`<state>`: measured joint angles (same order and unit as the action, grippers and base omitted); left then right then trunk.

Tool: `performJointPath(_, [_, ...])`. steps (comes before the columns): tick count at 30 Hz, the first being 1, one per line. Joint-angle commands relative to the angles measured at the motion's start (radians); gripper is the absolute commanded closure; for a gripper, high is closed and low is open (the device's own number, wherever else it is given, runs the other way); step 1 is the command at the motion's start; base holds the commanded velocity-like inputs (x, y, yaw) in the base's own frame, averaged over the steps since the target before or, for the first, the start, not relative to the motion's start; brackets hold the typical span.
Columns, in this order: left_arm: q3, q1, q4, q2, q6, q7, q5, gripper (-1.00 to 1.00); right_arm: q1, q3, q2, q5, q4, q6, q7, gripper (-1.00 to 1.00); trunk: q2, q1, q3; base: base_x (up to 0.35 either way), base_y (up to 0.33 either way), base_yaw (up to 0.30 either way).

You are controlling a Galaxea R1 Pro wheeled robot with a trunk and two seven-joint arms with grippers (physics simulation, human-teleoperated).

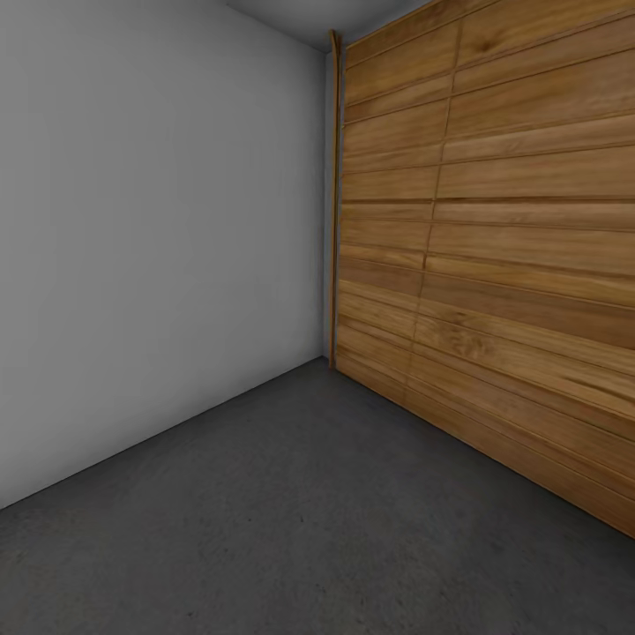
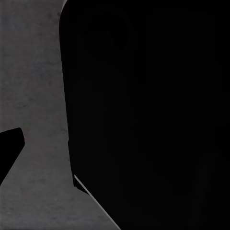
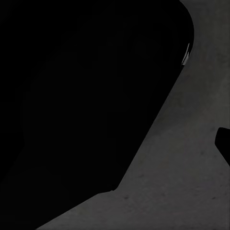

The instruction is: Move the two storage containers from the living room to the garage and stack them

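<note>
I am in the garage, facing a corner. The dark grey, mottled floor (image 1: 291, 529) spreads across the lower part of the head view. The two storage containers and the living room are out of view. In the left wrist view a large black part of my own body (image 2: 153, 115) stands over the floor (image 2: 33, 86), with a small black wedge (image 2: 10, 151) at the edge that may be a finger. The right wrist view is similar: black body (image 3: 86, 96), floor (image 3: 191, 182), and a small black piece (image 3: 224, 143). Nothing red-orange is near either wrist.
A plain grey-white wall (image 1: 150, 247) runs along the left. The wide door of horizontal brown wood planks (image 1: 494, 247) closes off the right. They meet at a corner (image 1: 331, 353) ahead, with bare floor reaching both.
</note>
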<state>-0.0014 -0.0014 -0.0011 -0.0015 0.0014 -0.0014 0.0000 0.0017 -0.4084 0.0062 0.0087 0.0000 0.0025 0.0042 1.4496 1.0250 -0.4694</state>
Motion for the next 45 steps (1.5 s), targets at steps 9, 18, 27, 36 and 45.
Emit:
performJointPath(9, [0.0, 0.0, 0.0, 0.0, 0.0, 0.0, 0.0, -1.0, 0.0, -0.003, 0.0, 0.001, 0.0, 0.0, 0.0, -1.0, 0.0, 0.0, -0.001, 0.0, 0.0, 0.0])
performJointPath(18, [0.0, 0.0, 0.0, 0.0, 0.0, 0.0, 0.0, -1.0, 0.0, -0.003, 0.0, 0.001, 0.0, 0.0, 0.0, -1.0, 0.0, 0.0, -0.001, 0.0, 0.0, 0.0])
performJointPath(27, [0.0, 0.0, 0.0, 0.0, 0.0, 0.0, 0.0, -1.0, 0.0, -0.003, 0.0, 0.001, 0.0, 0.0, 0.0, -1.0, 0.0, 0.0, -0.001, 0.0, 0.0, 0.0])
performJointPath(36, [0.0, 0.0, 0.0, 0.0, 0.0, 0.0, 0.0, -1.0, 0.0, -0.003, 0.0, 0.001, 0.0, 0.0, 0.0, -1.0, 0.0, 0.0, -0.001, 0.0, 0.0, 0.0])
performJointPath(45, [0.0, 0.0, 0.0, 0.0, 0.0, 0.0, 0.0, -1.0, 0.0, -0.003, 0.0, 0.001, 0.0, 0.0, 0.0, -1.0, 0.0, 0.0, -0.001, 0.0, 0.0, 0.0])
